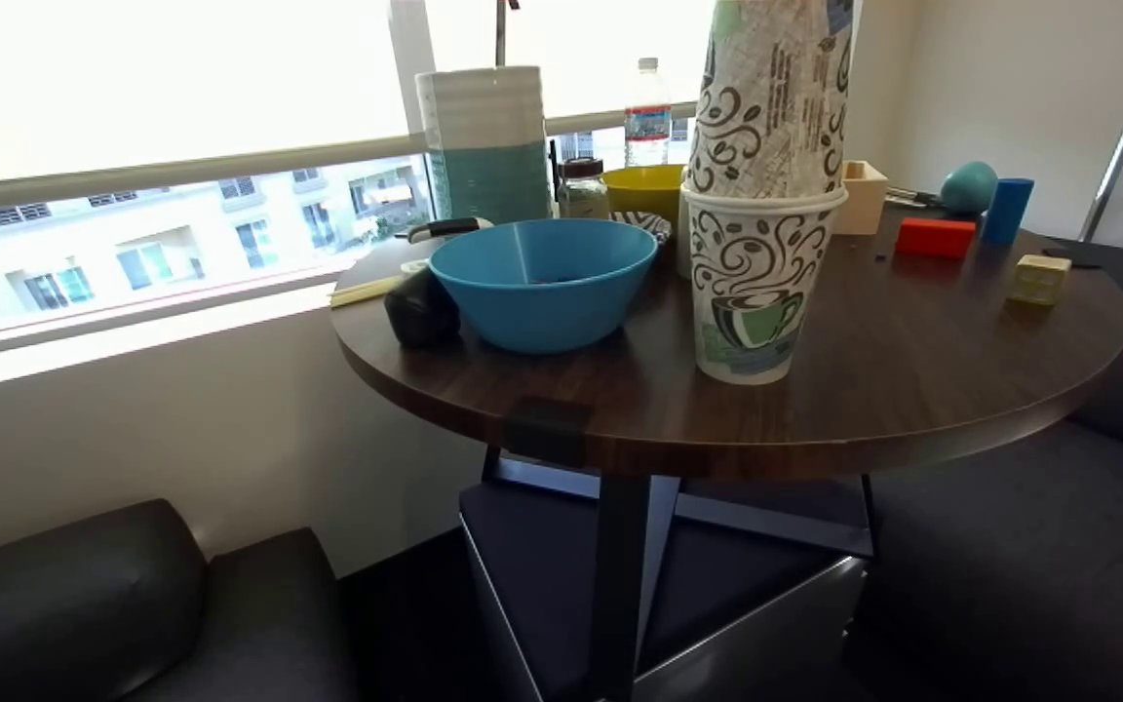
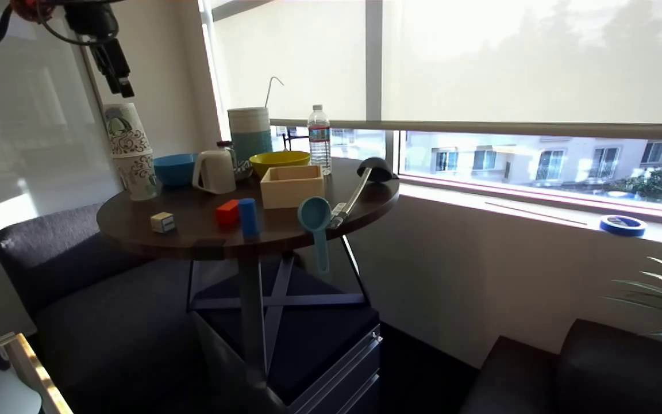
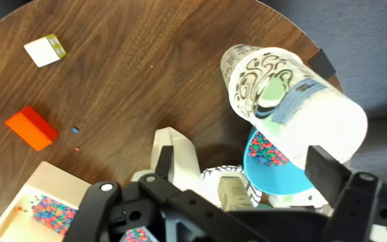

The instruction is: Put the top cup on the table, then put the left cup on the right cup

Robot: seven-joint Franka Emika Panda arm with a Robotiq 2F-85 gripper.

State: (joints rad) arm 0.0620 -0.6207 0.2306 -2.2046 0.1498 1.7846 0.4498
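Note:
The top cup (image 1: 766, 117), cream with dark grey-brown swirls, stands upside down on the right cup (image 1: 752, 288), a similar cup standing upright. Their rims meet. The stack is near the edge of the round dark brown table (image 1: 912, 380). The top cup also shows in an exterior view (image 2: 124, 129) and in the wrist view (image 3: 281, 90), where it hides most of the right cup (image 3: 229, 64). My gripper (image 2: 123, 91) is just above the stack, with a small gap. In the wrist view the gripper (image 3: 240, 154) is open and empty; one finger overlaps the cup's base. No separate green-swirled left cup shows.
A blue bowl (image 1: 544, 292) of coloured bits stands close to the stack. A white pitcher (image 2: 215, 172), yellow bowl (image 2: 279, 163), wooden box (image 2: 292, 194) and bottle (image 2: 319, 146) stand beyond. A red block (image 2: 227, 214), blue cylinder (image 2: 248, 217) and small cube (image 2: 162, 222) also lie there.

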